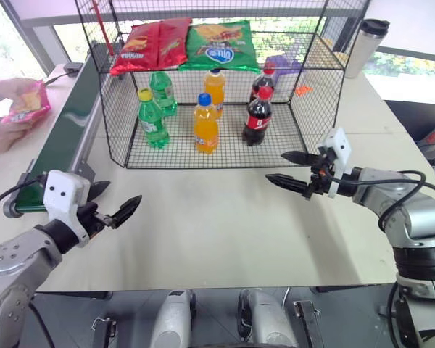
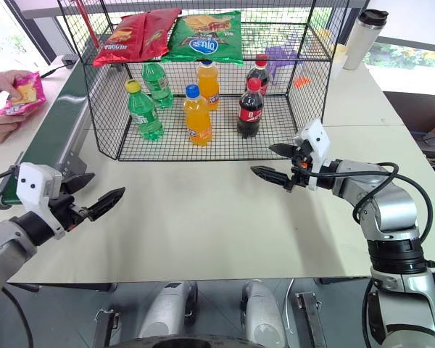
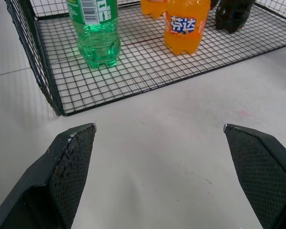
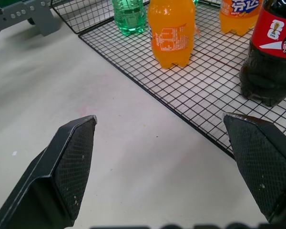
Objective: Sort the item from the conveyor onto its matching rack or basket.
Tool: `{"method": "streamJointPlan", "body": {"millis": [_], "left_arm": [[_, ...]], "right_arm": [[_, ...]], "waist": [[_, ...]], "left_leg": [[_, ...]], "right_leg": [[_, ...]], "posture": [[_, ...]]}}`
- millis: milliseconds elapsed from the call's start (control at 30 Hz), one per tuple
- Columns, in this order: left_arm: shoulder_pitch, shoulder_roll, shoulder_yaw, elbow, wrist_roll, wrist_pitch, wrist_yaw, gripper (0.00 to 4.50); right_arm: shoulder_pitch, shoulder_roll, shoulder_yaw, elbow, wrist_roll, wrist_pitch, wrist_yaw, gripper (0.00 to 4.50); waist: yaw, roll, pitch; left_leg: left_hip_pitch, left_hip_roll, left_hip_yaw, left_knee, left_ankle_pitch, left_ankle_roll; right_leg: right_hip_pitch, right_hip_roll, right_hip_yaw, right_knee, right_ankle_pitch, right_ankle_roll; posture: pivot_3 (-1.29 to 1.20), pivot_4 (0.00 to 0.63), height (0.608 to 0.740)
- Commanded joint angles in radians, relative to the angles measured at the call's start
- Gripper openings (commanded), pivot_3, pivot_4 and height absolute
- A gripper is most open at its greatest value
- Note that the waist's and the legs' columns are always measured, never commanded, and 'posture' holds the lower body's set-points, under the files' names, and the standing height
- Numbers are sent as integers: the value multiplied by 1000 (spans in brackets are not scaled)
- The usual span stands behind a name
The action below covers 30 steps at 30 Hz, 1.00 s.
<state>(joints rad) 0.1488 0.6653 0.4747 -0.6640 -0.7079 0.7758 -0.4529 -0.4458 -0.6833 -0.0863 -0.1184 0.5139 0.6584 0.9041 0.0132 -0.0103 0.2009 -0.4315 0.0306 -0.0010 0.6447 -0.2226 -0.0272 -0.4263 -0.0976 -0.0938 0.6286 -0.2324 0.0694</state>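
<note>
The item, a glossy magenta-pink crisp bag (image 1: 29,104), is held in a person's hands at the far left, beside the conveyor (image 1: 71,123), a dark-green belt running along the table's left side. The black wire rack (image 1: 315,109) stands at the back middle, with an upper mesh shelf and a lower mesh floor. My left gripper (image 1: 119,196) hovers open over the table near the conveyor's front end, holding nothing. In front of the rack's right corner, my right gripper (image 1: 276,166) is open and empty too.
Two red crisp bags (image 1: 151,45) and a green one (image 1: 219,43) lie on the rack's upper shelf. Green (image 1: 152,119), orange (image 1: 206,125) and cola (image 1: 258,117) bottles stand on its floor. A steel tumbler (image 1: 366,45) stands at the back right. Pale tabletop (image 1: 217,225) lies between my grippers.
</note>
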Motion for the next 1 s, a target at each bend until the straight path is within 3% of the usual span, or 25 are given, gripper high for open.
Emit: {"method": "streamJointPlan", "body": {"millis": [33,1000], "left_arm": [[-5,19,-5,-7,15,-23,-15,4500],[-23,-17,-39,-6,48,-52,15,4500]], "right_arm": [[-8,9,-11,-26,3,-27,-8,4366],[-47,35,33,24,-32,-73,-9,4366]], "waist": [[0,0,0],[0,0,0]], "left_leg": [[0,0,0,0,0,0],[0,0,0,1,0,0]], "right_leg": [[0,0,0,0,0,0],[0,1,1,0,2,-3]], "posture": [[0,150,740],[0,150,740]]}}
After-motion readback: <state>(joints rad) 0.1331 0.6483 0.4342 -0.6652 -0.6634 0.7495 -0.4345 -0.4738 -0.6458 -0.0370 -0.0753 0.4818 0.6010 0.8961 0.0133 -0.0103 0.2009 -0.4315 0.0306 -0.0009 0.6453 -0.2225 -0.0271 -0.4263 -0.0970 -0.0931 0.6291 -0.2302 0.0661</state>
